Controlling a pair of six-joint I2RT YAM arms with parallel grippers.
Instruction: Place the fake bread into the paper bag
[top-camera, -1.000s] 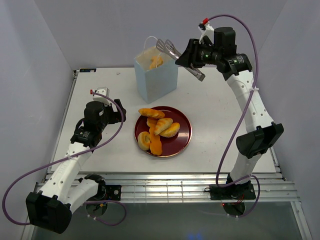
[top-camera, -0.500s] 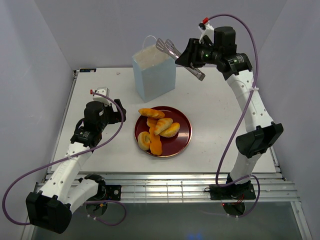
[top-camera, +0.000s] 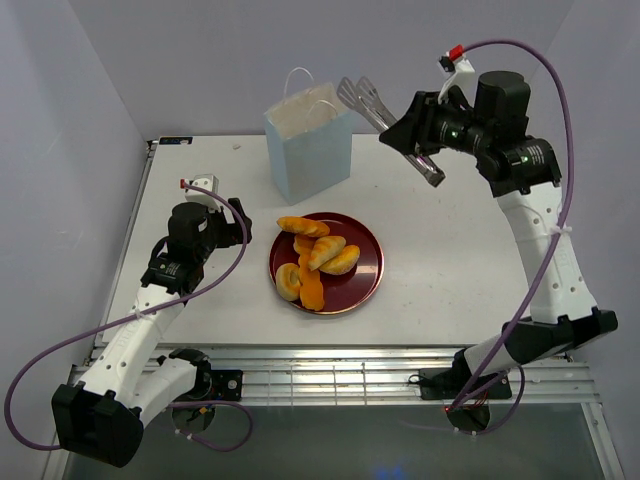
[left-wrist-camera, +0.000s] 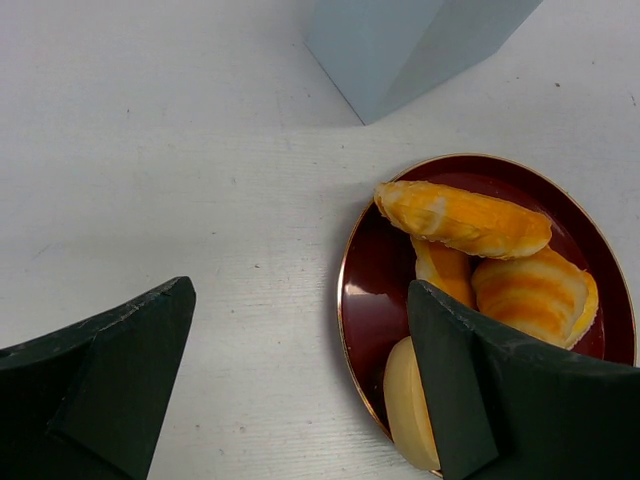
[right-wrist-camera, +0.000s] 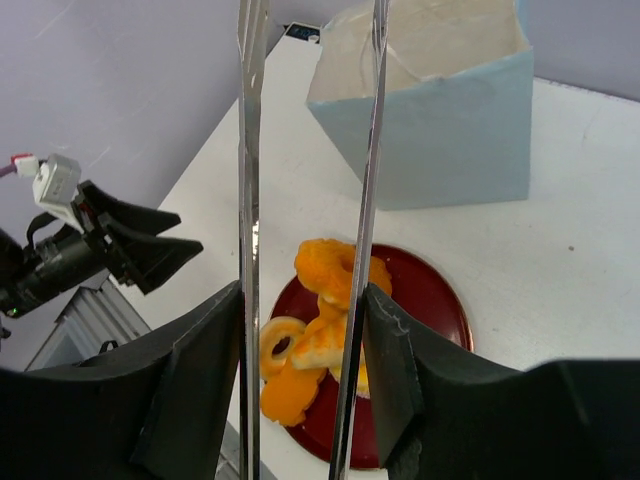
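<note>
Bag: small pale blue paper bag (top-camera: 312, 155), flat-sided and upright. White inner walls, thin white loop handles. It stands near the far edge of the white matt counter (top-camera: 450, 260), a little left of the middle. The pastry inside can't be made out.

Bread: heap of glossy toy pastries (top-camera: 322, 252), golden-brown to orange, one in the bag, the rest on the round dark red lacquer-look plate (top-camera: 366, 272) with a thin gold rim. One long ridged stick lies across the far side, with striped rolls under it. A ring and a flat orange piece sit at the near side. The plate is mid-counter, nearer the near edge than the bag and apart from it.

Right gripper (right-wrist-camera: 300, 300): black fingers pinch from outside on a pair of thin bright metal tongs (right-wrist-camera: 248, 200). It is held high toward the far right corner. The two tong arms stand parallel and apart, with nothing between their tips. The tips point toward the bag's right side, above its rim.

Left gripper (left-wrist-camera: 300, 290): dark wedge-shaped fingers spread wide and gripping nothing. It is well above the counter just left of the plate, toward the left edge.
</note>
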